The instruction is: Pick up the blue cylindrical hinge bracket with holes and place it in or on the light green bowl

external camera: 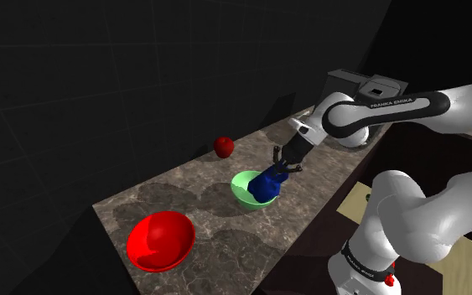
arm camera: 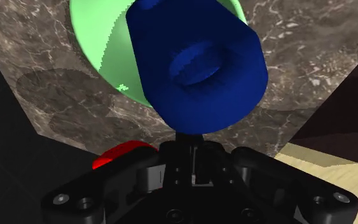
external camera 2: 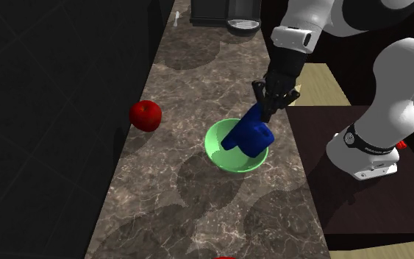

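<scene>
Blue hinge bracket tilted over green bowl, jaws clasping its top end. Risk: off-centre release tips it over rim onto bench.

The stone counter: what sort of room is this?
Likely a home kitchen: a marbled countertop, a dark appliance at its far end, a light green bowl and a red apple.

marbled brown counter, light green bowl, red bowl, red apple
</scene>
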Controlling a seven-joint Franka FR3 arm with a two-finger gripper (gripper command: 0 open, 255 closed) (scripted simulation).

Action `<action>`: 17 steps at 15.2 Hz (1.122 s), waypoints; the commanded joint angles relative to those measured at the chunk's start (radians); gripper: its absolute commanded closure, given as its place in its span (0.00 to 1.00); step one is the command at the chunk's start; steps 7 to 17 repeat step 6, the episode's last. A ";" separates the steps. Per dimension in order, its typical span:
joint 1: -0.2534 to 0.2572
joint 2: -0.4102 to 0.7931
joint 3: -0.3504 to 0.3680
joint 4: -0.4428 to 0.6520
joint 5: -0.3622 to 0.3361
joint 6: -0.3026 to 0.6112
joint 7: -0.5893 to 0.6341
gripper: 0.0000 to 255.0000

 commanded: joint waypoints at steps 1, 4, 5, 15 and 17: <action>0.000 0.000 0.000 0.000 0.000 0.000 0.000 1.00; -0.047 0.081 0.132 0.046 -0.029 -0.028 0.052 0.00; -0.046 0.080 0.130 0.046 -0.032 -0.028 0.053 0.00; -0.191 0.062 0.338 0.016 -0.031 0.002 0.425 0.00; -0.191 0.062 0.338 0.016 -0.031 0.002 0.425 0.00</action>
